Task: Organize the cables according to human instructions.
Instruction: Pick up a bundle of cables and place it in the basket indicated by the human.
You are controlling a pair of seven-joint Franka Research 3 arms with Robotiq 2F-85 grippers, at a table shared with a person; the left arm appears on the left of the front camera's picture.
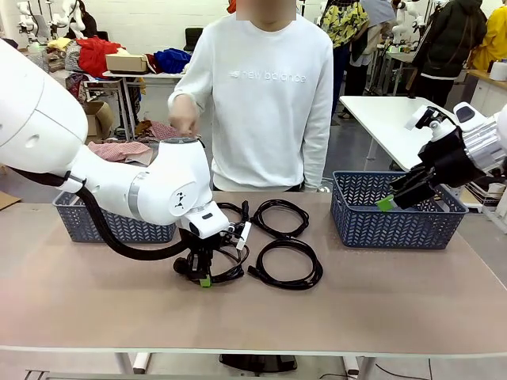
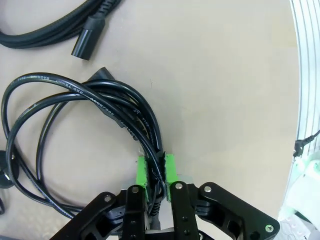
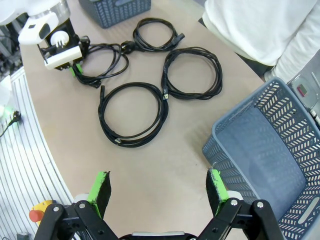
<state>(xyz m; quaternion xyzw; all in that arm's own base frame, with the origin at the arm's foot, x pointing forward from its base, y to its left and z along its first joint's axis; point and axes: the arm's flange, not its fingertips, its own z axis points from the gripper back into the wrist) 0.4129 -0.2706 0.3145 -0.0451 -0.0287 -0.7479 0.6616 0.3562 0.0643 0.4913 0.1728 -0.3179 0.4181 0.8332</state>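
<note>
Four black coiled cables lie mid-table. My left gripper (image 1: 204,279) is shut on the strands of the near-left cable (image 2: 75,125), its green pads (image 2: 142,172) pinching the bundle low at the table; this cable (image 3: 102,62) and that gripper (image 3: 75,70) also show from the right wrist. A second cable (image 1: 285,264) lies in front, a third cable (image 1: 279,218) behind it, and a fourth cable (image 3: 155,35) sits partly behind my left arm. My right gripper (image 1: 388,202) hangs open and holds nothing over the right basket, its fingers (image 3: 100,187) spread wide.
A blue-grey basket (image 1: 396,226) stands at the right and another basket (image 1: 111,228) at the left behind my arm. A person in a white sweatshirt stands at the far edge with one hand (image 1: 184,117) raised. The plug (image 2: 85,45) of a neighbouring cable lies near the gripped coil.
</note>
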